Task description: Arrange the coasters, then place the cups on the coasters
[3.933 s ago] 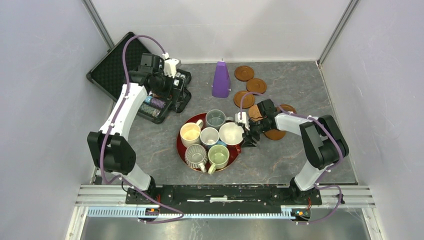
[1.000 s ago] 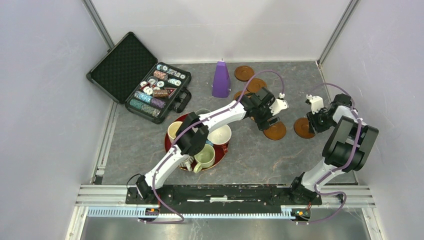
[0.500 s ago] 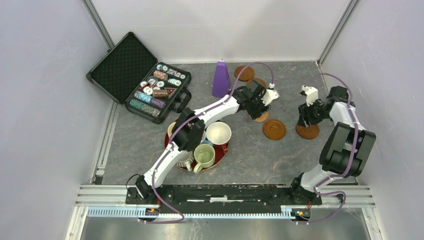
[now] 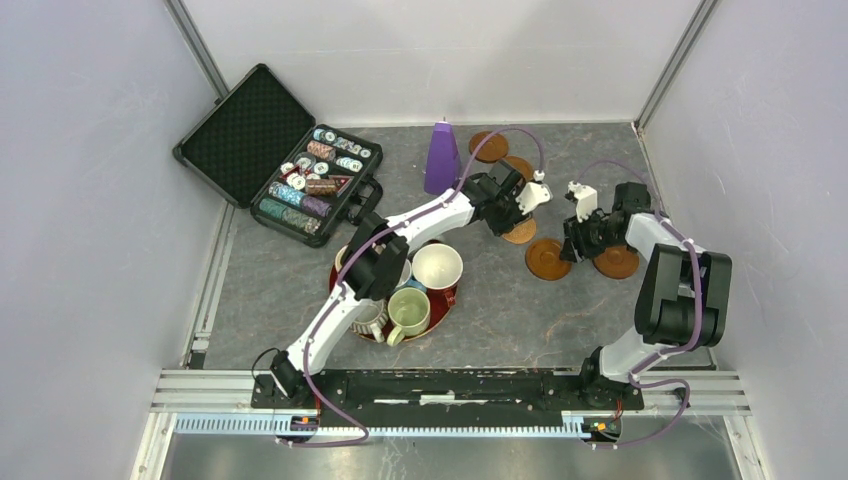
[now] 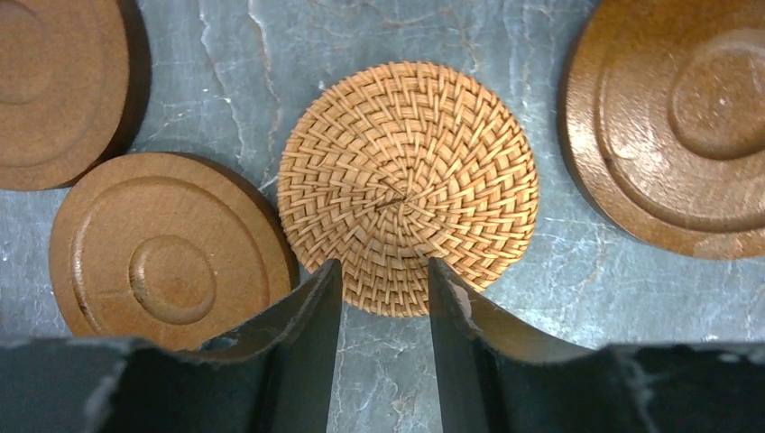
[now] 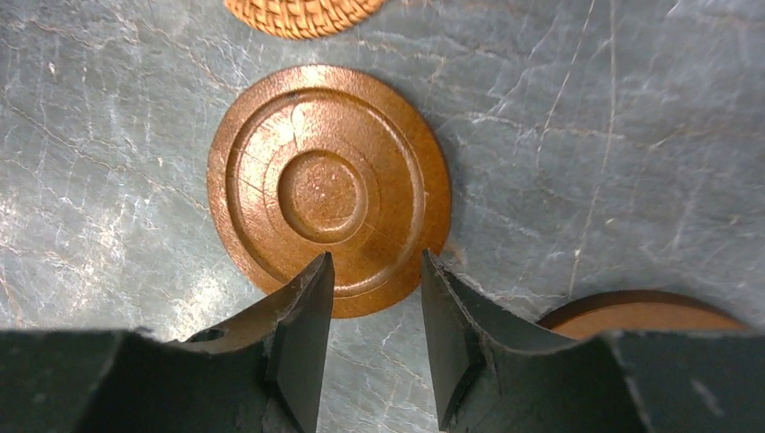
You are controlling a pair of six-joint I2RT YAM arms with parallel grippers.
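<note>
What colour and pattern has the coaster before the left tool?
The woven coaster is orange-tan basket weave; best seen in left wrist view.

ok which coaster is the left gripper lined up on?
The woven orange-tan coaster, right ahead of the left gripper; the others are smooth brown discs.

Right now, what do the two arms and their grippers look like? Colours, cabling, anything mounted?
The left arm and right arm match: white link shells and bulky black joint housings. A purple cable loops along each up to the wrist, where a small white block sits. The left gripper and right gripper have matt black fingers tapering to blunt tips. No markings visible.
</note>
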